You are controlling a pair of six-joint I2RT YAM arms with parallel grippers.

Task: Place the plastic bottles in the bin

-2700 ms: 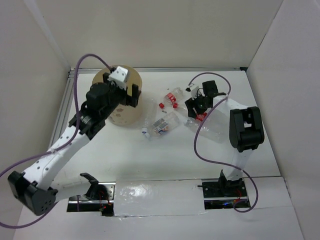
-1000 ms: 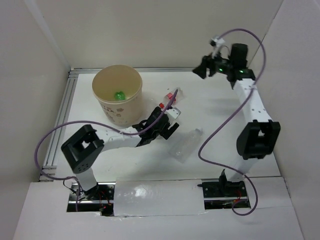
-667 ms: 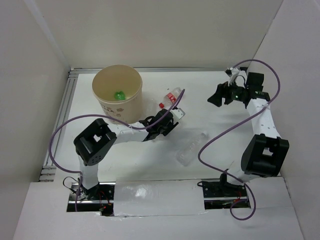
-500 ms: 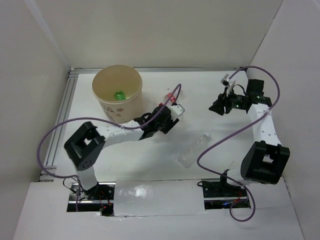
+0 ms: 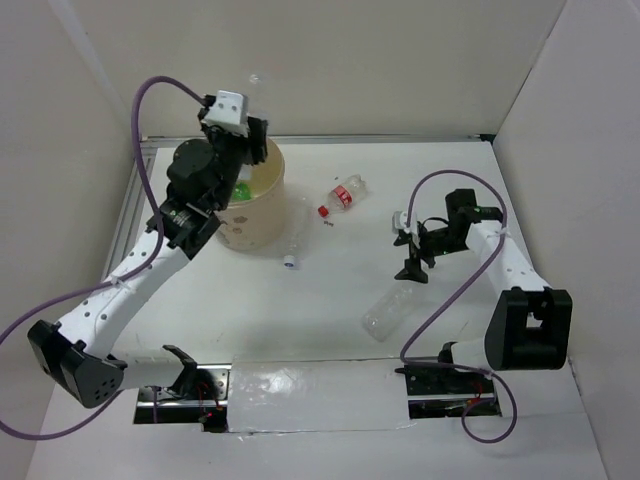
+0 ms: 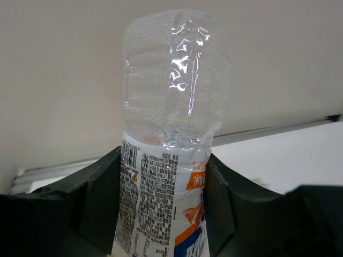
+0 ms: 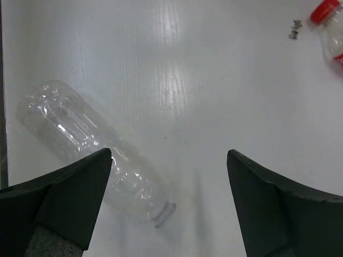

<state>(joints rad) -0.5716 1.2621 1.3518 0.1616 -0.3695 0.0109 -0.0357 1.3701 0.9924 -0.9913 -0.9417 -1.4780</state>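
Observation:
My left gripper (image 5: pixel 250 140) is raised over the back rim of the tan bin (image 5: pixel 262 215). It is shut on a clear plastic bottle (image 6: pixel 174 96) with a white, orange and blue label, held upright between both fingers (image 6: pixel 99 198). Its top shows faintly against the back wall as a clear bottle tip (image 5: pixel 252 79). My right gripper (image 5: pixel 408 250) hangs open just above the table. In the right wrist view, a capless clear bottle (image 7: pixel 91 147) lies under the gripper's (image 7: pixel 169 160) left finger. That capless bottle (image 5: pixel 390 308) lies near the front. A red-capped bottle (image 5: pixel 343 194) lies mid-table.
A thin clear bottle with a blue-white cap (image 5: pixel 293 245) lies just right of the bin. Something green (image 5: pixel 240 187) sits inside the bin. The red-capped bottle's cap (image 7: pixel 324 9) shows at the wrist view's top right corner. White walls close in the table on three sides.
My left arm has risen from mid-table to above the bin with a bottle in its grip. The right arm has swung down towards the capless bottle and opened.

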